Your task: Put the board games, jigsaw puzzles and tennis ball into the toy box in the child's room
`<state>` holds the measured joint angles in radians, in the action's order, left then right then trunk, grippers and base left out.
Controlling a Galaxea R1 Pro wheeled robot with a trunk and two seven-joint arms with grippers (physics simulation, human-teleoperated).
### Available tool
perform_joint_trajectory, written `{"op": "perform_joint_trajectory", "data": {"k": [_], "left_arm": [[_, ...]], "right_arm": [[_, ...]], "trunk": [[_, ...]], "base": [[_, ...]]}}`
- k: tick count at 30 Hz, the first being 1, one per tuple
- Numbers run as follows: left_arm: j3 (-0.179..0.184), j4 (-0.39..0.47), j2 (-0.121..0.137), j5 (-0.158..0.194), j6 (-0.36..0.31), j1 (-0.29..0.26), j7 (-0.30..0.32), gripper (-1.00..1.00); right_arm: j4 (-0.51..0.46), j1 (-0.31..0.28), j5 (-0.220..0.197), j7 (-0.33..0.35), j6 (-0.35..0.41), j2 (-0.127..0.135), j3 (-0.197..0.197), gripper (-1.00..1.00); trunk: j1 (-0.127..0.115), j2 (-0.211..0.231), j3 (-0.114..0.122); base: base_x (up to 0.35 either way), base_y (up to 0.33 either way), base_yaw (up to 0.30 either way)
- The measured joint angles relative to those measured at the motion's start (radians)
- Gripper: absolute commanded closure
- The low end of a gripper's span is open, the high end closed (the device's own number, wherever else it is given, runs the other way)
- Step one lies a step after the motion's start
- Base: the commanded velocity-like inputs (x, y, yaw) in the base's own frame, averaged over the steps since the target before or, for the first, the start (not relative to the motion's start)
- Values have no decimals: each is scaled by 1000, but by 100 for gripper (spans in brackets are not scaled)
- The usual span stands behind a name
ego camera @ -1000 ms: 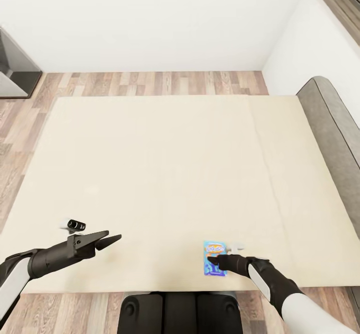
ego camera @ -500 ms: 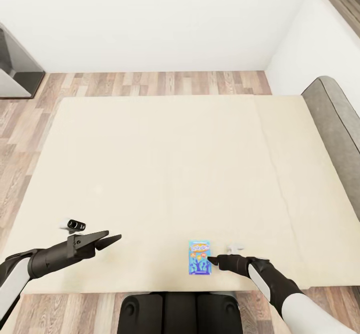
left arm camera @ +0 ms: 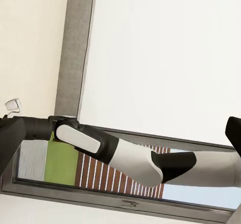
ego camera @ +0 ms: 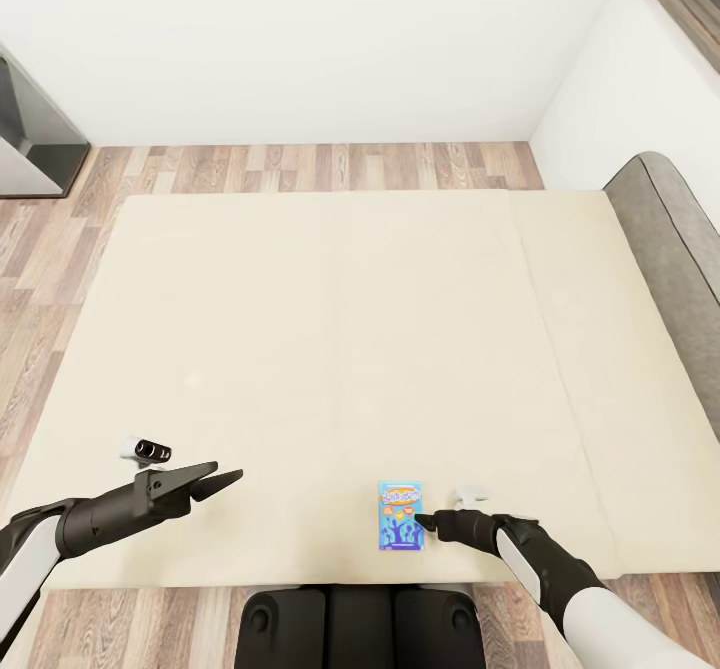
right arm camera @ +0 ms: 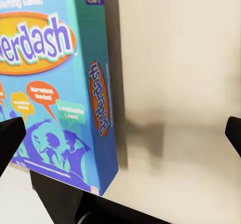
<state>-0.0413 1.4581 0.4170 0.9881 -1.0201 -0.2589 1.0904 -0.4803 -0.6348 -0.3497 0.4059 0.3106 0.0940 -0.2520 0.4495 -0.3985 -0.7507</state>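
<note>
A bedroom in a home. Wide beige bed (ego camera: 350,349) across the middle of the head view, grey headboard (ego camera: 675,219) at right, wood-plank floor (ego camera: 300,167) and plain white wall (ego camera: 300,39) above it. Small blue board game (ego camera: 400,528) lying at the mattress's lower edge.

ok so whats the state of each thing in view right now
blue board game: lying flat on the bed near its front edge, not lifted
right tool: tip at the game's right edge; in the right wrist view fingers spread wide, open, nothing held
left tool: over the bed, apart from the game, holding nothing; open or shut unclear
bed: mattress otherwise bare
</note>
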Motion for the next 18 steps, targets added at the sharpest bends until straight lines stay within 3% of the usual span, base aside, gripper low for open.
{"op": "perform_joint_trajectory", "data": {"k": [18], "left_arm": [[0, 0, 0, 0, 0, 0, 0, -100]], "right_arm": [[0, 0, 0, 0, -2, 0, 0, -100]], "trunk": [[0, 0, 0]], "base": [[0, 134, 0]]}}
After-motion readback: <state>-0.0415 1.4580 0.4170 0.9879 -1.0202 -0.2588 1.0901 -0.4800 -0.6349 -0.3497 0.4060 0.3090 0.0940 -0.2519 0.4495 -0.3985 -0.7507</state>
